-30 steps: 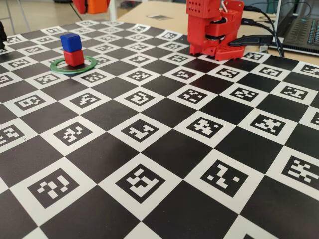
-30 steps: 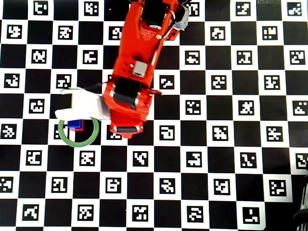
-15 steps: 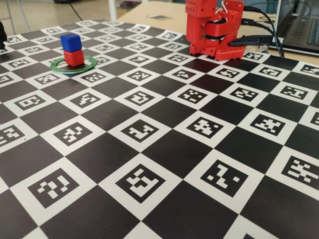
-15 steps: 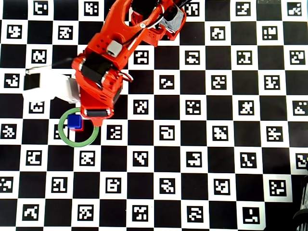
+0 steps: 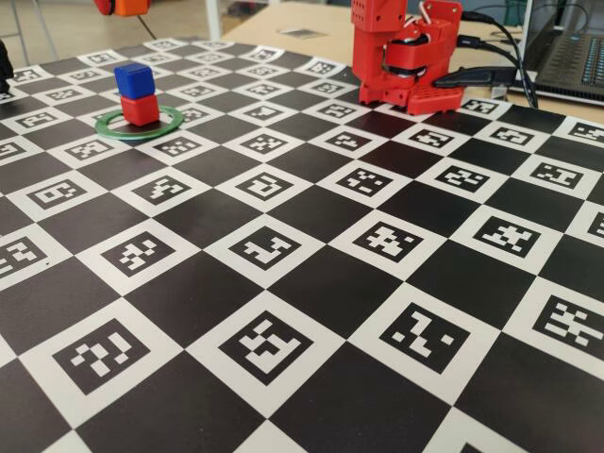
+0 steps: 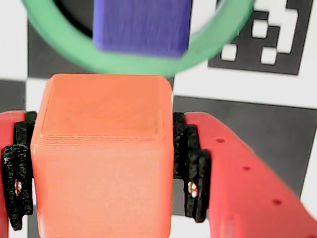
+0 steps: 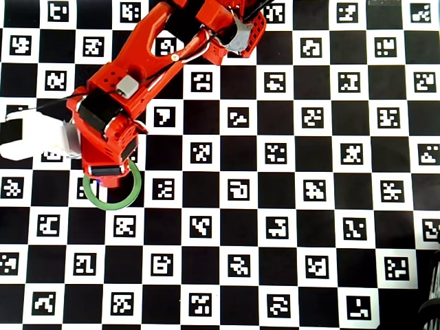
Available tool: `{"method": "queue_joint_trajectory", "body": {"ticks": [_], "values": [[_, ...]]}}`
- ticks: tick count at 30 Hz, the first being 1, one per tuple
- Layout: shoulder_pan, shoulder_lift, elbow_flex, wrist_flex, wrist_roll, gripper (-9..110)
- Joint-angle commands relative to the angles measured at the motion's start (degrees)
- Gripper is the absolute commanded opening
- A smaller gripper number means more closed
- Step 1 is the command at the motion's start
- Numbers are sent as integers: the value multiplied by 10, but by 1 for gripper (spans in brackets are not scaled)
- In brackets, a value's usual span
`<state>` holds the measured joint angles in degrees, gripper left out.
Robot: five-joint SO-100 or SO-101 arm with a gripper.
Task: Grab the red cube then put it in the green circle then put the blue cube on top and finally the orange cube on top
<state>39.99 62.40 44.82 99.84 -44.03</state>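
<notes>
Here the green circle point(image 5: 139, 124) lies flat on the checkered marker board point(image 5: 311, 283) with the red cube point(image 5: 140, 109) standing inside it and the blue cube point(image 5: 134, 80) stacked squarely on top, the pair forming a short upright column in the fixed view. The ring holds only that two-cube stack, which sits near the middle of the hoop.

The wrist view shows what the others hide: the orange cube point(image 6: 104, 153) clamped between the two fingers of the gripper point(image 6: 101, 163), black pads point(image 6: 190, 171) pressed against its left and right faces, its top face square to the camera and its edges running level with the frame. Beyond it, the blue cube point(image 6: 142, 25) and the arc of the green circle point(image 6: 133, 62) fill the upper part of that picture, blurred by closeness; the red cube is covered by the blue one there.

In the overhead view the red arm point(image 7: 130, 89) reaches from the top of the board down to the left, and its wrist end covers the upper part of the green circle point(image 7: 113, 199), hiding the stack almost entirely. The fixed view catches only a sliver of the orange cube point(image 5: 129, 6) at the top edge, above and behind the stack and clear of the blue cube, while the arm's red base point(image 5: 406, 52) stands at the far side of the board near a laptop point(image 5: 571, 47)
</notes>
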Motion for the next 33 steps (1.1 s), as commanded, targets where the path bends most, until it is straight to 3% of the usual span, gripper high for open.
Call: {"method": "queue_joint_trajectory", "body": {"ticks": [1, 33], "values": [[14, -2, -64, 55, -7, -3], [11, -33, -28, 31, 36, -3]]}}
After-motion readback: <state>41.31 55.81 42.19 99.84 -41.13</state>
